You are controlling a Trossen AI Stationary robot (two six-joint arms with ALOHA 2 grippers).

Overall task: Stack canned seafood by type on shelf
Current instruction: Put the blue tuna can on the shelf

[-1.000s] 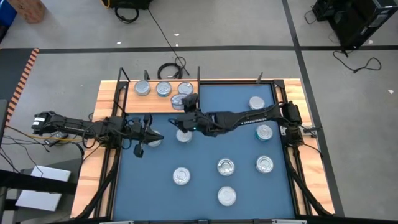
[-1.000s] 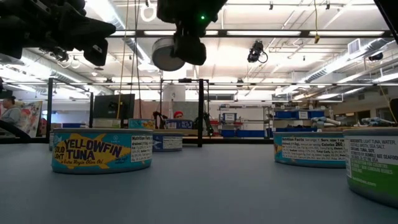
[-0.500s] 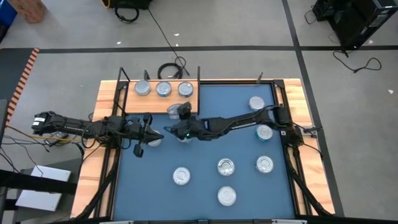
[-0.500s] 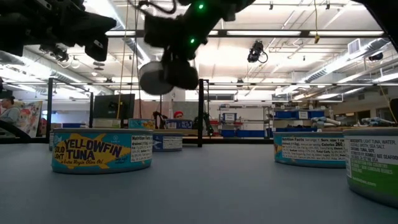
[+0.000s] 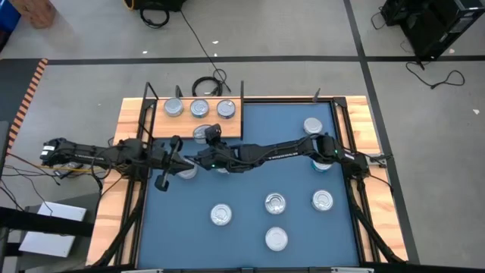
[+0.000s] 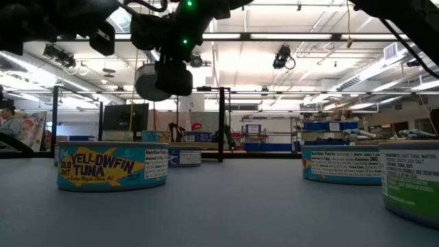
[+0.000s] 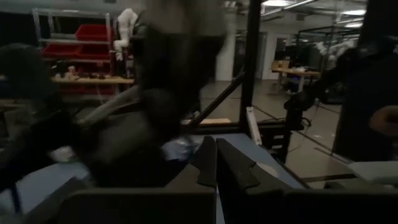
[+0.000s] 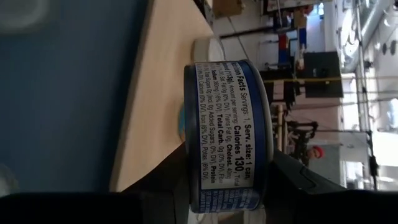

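The left gripper (image 5: 173,155) is held above the left part of the blue mat (image 5: 250,174), just off the shelf's near edge, with its fingers (image 7: 214,163) pressed together on nothing. A tin (image 5: 186,171) is seen on the mat just beside it, partly hidden by the arm.

The shelf (image 5: 159,125), a light wooden board with black posts, is laid at the far left corner of the table (image 5: 110,208). Three tins (image 5: 200,108) are lined up along its far edge.

The right arm is stretched across the mat from the right edge of the table, and the right gripper (image 5: 206,140) is held over the shelf's near edge, towards its right end. A held tin (image 8: 227,137) with a blue nutrition label is pinched between the fingers and held roughly upright, its flat faces against the pads. In the low view it (image 6: 154,81) is seen raised clear of the surface.

Further right, the other tins are spread on the mat: one (image 5: 221,214) near the front, left of centre, two (image 5: 276,202) near the middle with the lower one close to the front edge, and three (image 5: 323,200) along the right side, one of them partly covered by the right arm. In the low view a yellowfin tuna tin (image 6: 112,166) is seen standing upright on the mat.
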